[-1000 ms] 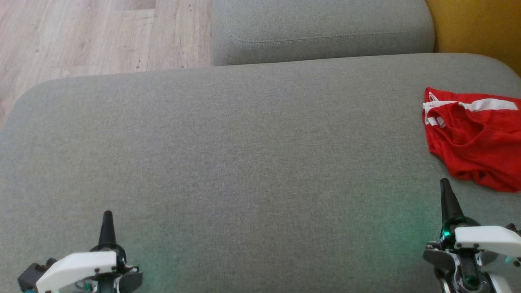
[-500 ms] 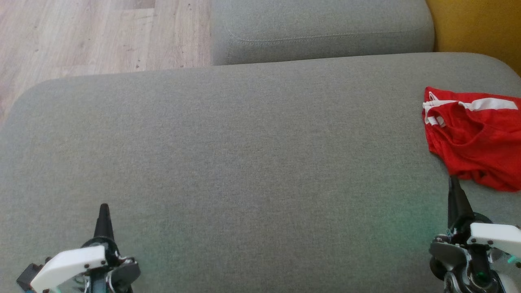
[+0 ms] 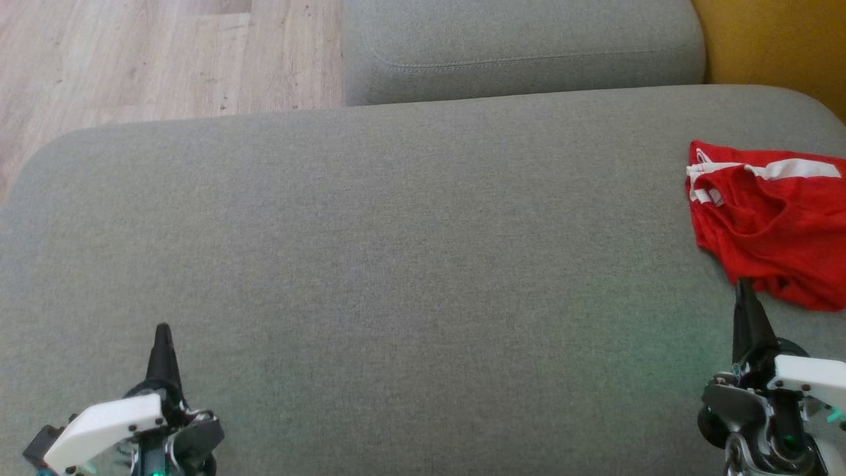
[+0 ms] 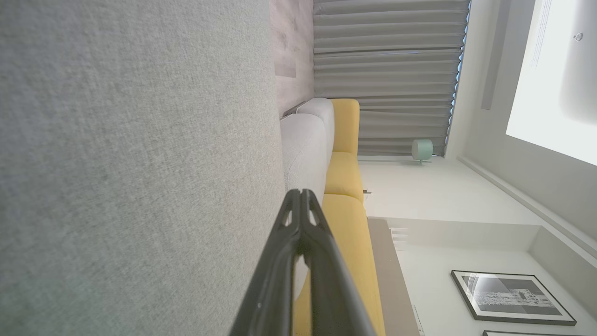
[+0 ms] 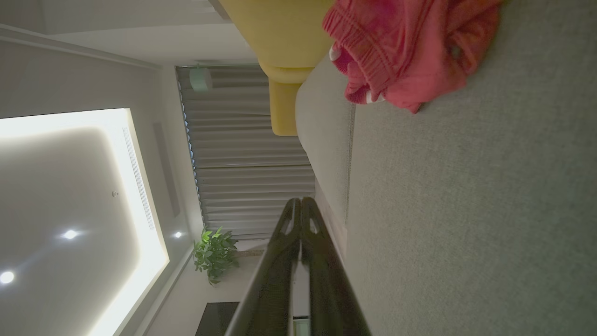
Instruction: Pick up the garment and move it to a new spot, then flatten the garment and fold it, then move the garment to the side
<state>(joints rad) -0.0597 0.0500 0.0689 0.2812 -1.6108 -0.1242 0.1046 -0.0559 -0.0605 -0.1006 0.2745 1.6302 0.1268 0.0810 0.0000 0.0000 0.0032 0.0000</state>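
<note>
The garment (image 3: 770,228) is a crumpled red piece with white stripes, lying at the right edge of the grey sofa cushion (image 3: 396,264). The right wrist view shows it bunched as the garment (image 5: 406,51) at the top. My right gripper (image 3: 745,285) is shut and empty, its tip just short of the garment's near edge. In its own view the right gripper (image 5: 301,201) has both fingers pressed together. My left gripper (image 3: 161,328) is shut and empty at the lower left, far from the garment. The left gripper (image 4: 301,192) hovers beside bare cushion fabric.
A second grey cushion (image 3: 522,49) sits behind the main one. Wooden floor (image 3: 132,59) lies at the far left. A yellow sofa part (image 3: 773,46) stands at the back right. Curtains (image 5: 247,154) and a potted plant (image 5: 214,252) are in the room beyond.
My right gripper has moved forward and to the right, up to the garment's near edge. My left gripper has crept forward a little. The garment has not moved.
</note>
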